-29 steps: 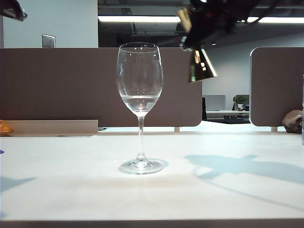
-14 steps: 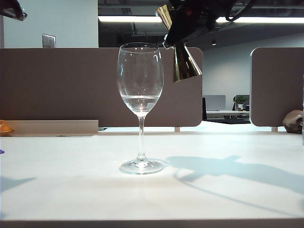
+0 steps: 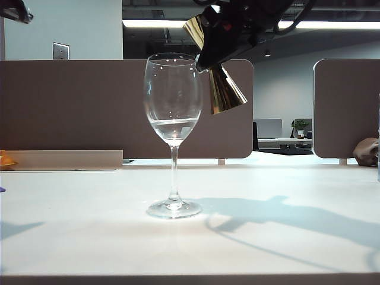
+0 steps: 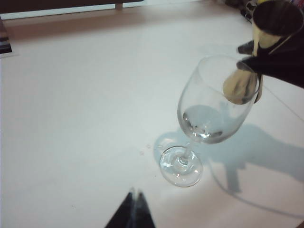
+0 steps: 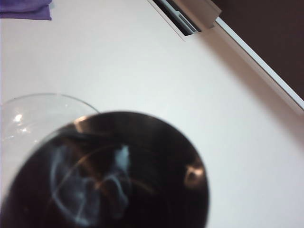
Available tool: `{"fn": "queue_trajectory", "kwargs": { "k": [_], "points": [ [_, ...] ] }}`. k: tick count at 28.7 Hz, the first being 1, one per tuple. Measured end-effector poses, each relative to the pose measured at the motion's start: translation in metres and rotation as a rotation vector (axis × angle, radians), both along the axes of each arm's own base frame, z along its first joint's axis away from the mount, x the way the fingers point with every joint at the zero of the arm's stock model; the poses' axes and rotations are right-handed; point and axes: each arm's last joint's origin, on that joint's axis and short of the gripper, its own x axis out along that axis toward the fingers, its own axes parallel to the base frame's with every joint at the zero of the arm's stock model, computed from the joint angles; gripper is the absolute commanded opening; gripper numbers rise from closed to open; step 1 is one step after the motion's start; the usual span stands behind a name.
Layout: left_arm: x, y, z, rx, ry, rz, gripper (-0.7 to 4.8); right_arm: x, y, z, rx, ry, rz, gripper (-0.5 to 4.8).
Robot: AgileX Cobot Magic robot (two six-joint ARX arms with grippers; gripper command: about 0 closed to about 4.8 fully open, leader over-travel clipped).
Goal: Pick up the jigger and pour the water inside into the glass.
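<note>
The glass (image 3: 173,119) stands upright mid-table with a little water (image 3: 173,127) in its bowl. The gold jigger (image 3: 217,83) hangs tilted right beside the glass's rim, touching it or nearly so. My right gripper (image 3: 209,59) is shut on its waist. From the left wrist, the glass (image 4: 213,109) and the jigger (image 4: 273,23) show with the right gripper (image 4: 268,64) at the rim. In the right wrist view the jigger's dark mouth (image 5: 118,175) hides the fingers, with the glass rim (image 5: 28,109) just beyond. My left gripper (image 4: 135,194) hovers shut and empty, well away from the glass.
Brown partitions (image 3: 71,107) close off the table's far edge. A purple cloth (image 5: 26,9) lies at the left side. A brown object (image 3: 365,151) sits at the far right and an orange one (image 3: 6,159) at the far left. Small droplets (image 4: 145,149) dot the table by the foot.
My right gripper has carried the jigger leftward, up to the glass's rim. The glass has shifted slightly left. The left gripper has not moved.
</note>
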Motion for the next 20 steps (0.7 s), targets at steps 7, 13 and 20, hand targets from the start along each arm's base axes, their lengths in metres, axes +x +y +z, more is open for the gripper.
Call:
{"fn": "queue_trajectory", "kwargs": {
  "k": [7,13,20],
  "points": [
    [0.0000,-0.0001,-0.0001,0.001,0.001,-0.001,-0.04,0.0018,-0.0004,-0.0024,-0.071,-0.045,-0.008,-0.02],
    [0.0000,-0.0001,-0.0001,0.001,0.000,-0.001,-0.04,0.0007,0.0011,-0.0024,-0.128,-0.090,0.010,-0.02],
    [0.0000,-0.0001,-0.0001,0.001,0.001,-0.001,-0.04,-0.0016,0.0052,0.0016,-0.188,-0.152,0.024,-0.02]
  ]
}}
